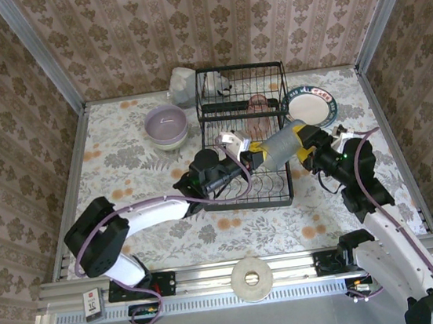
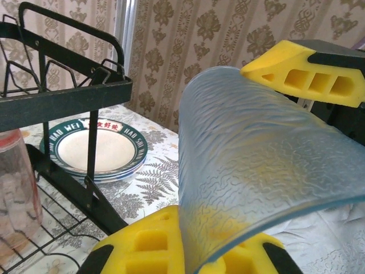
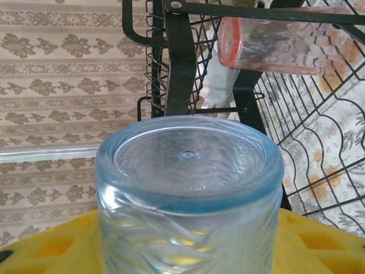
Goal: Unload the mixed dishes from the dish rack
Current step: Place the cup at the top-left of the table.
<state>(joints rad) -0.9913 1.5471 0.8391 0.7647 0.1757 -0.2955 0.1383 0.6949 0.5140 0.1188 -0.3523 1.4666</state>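
On the flower-patterned tablecloth (image 1: 144, 218), far left, a lavender bowl (image 1: 166, 122) sits nested in a pale green bowl (image 1: 169, 142). Just behind and to their right, a grey-white lumpy object (image 1: 183, 85) stands against the back corner of the black wire two-tier dish rack (image 1: 252, 193). In the rack's lower tier lies a clear pink tumbler (image 1: 257, 103), seen on its side in the right wrist view (image 3: 274, 48) and at the left edge of the left wrist view (image 2: 17, 182). The left arm reaches across the rack's lower tier. The left gripper (image 1: 253, 154) has its yellow fingers pressed together on the wall of a ribbed grey-blue glass tumbler (image 1: 281, 144) at its open rim. In the left wrist view the glass edge runs down between the two fingers (image 2: 188, 251), one of them showing through the glass. The tumbler (image 2: 256, 171) lies roughly level in the air over the rack's right edge, touching neither wire nor cloth, rim to the left and base to the right. The right gripper (image 1: 303, 145) clasps its body near the base, with a yellow finger (image 2: 308, 71) against the outside of the glass. In the right wrist view the base (image 3: 188, 171) stands between the two yellow fingers (image 3: 51, 245). Just right of the rack, on the cloth, lies a white plate with a dark lettered rim (image 1: 311, 107), on top of other plates whose edges show beneath it (image 2: 97, 149).
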